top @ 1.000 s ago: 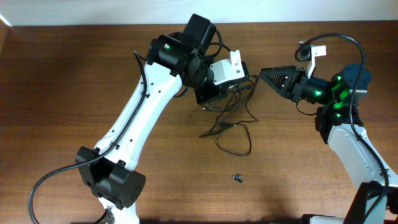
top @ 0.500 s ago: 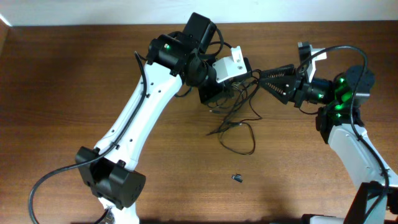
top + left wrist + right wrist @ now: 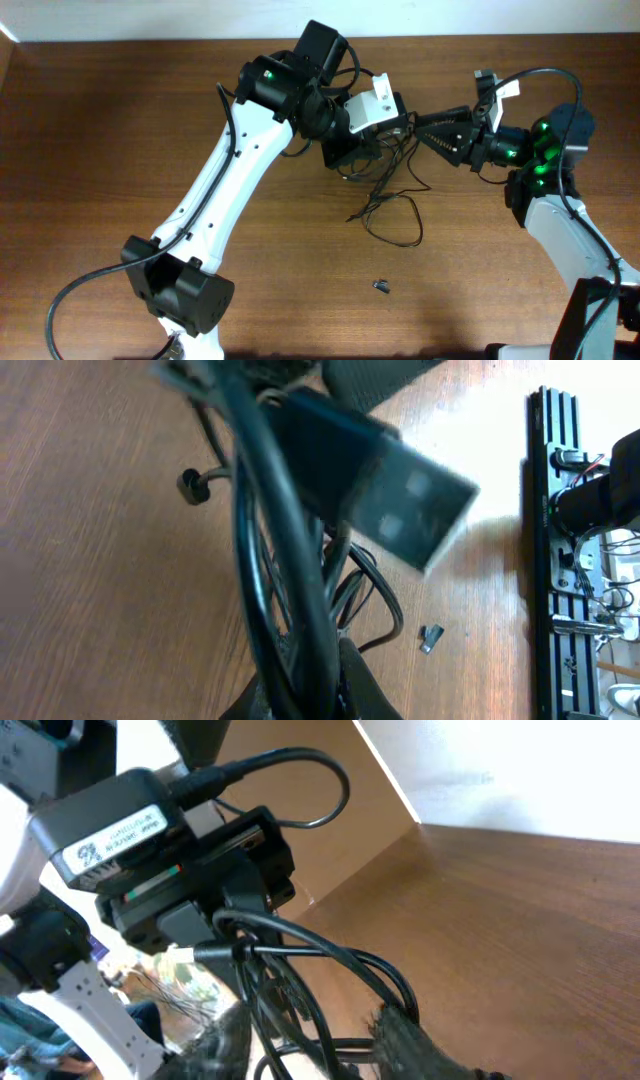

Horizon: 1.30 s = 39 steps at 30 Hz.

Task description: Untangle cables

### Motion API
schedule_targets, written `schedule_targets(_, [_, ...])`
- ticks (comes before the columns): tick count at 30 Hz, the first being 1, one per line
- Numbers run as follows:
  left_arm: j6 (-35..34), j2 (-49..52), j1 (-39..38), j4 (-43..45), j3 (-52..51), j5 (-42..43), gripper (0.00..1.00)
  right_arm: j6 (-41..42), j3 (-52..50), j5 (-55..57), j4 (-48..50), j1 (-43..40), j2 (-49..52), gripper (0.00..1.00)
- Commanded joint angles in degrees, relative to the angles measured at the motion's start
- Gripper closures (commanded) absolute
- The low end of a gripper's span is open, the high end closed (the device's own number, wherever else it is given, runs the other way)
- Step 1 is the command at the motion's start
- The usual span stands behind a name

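Cables (image 3: 380, 182) in left hand (image 3: 362, 150)

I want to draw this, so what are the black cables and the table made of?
The cables look like smooth black rubber or plastic outside: slightly shiny, bending into loose loops. The table looks like brown wood or wood-look laminate: streaky grain, dull sheen. Which one, I cannot tell.

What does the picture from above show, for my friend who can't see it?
Thin black cables are tangled over a brown wooden table. The left gripper pinches the bunch, and the right gripper pokes into it from the other side.
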Motion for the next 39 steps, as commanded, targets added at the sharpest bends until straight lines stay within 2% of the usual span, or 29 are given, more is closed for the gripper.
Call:
schedule_targets(1, [-0.48,-0.79,-0.39,1.51,-0.11,2.97,1.0,-0.09,0.37,-0.79,0.31,0.09,0.42,0.75])
schedule_targets(4, [-0.46,-0.79,-1.2,2.75,-0.11,2.89,1.0,0.04,0.37,-0.74,0.35,2.32,0.42,0.94])
schedule_targets(5, [-0.46,-0.79,-1.31,2.84,-0.11,2.38,1.0,0.04,0.37,-0.74,0.35,3.08,0.42,0.96])
schedule_targets(10, [-0.48,-0.79,-1.29,2.32,-0.11,-1.88,1.0,0.04,0.37,-0.46,0.35,3.32,0.42,0.96])
schedule_targets(16, [-0.48,-0.79,-1.29,2.08,-0.11,-2.01,1.0,0.04,0.37,2.34,0.33,3.08,0.42,0.96])
schedule_targets(24, [-0.52,-0.79,-0.59,0.57,-0.11,-4.63,1.0,4.92,0.37,3.26,-1.16,-6.49,0.42,0.96])
schedule_targets(26, [-0.5,-0.79,-0.59,0.59,-0.11,-3.89,1.0,4.85,0.37,2.64,-2.08,-7.28,0.42,0.75])
schedule_targets(27, [-0.5,-0.79,-0.59,0.61,-0.11,-3.78,1.0,4.85,0.37,2.27,-2.05,-7.37,0.42,0.68])
schedule_targets(28, [-0.5,-0.79,-0.59,0.61,-0.11,-3.78,1.0,4.83,0.37,2.25,-2.08,-7.41,0.42,0.33])
schedule_targets(29, [-0.52,-0.79,-0.59,0.74,-0.11,-3.65,1.0,4.83,0.37,2.25,-2.05,-7.41,0.42,0.22])
schedule_targets(35, [-0.5,-0.79,-0.59,4.24,-0.11,5.92,1.0,4.83,0.37,0.33,-2.08,-7.21,0.42,0.2])
schedule_targets(37, [-0.48,-0.79,-0.61,5.7,-0.11,9.35,1.0,4.83,0.35,0.07,-2.05,-6.93,0.42,0.23])
schedule_targets(39, [-0.48,-0.79,-0.59,5.99,-0.11,9.33,1.0,4.83,0.37,-0.33,-2.05,-6.67,0.42,0.25])
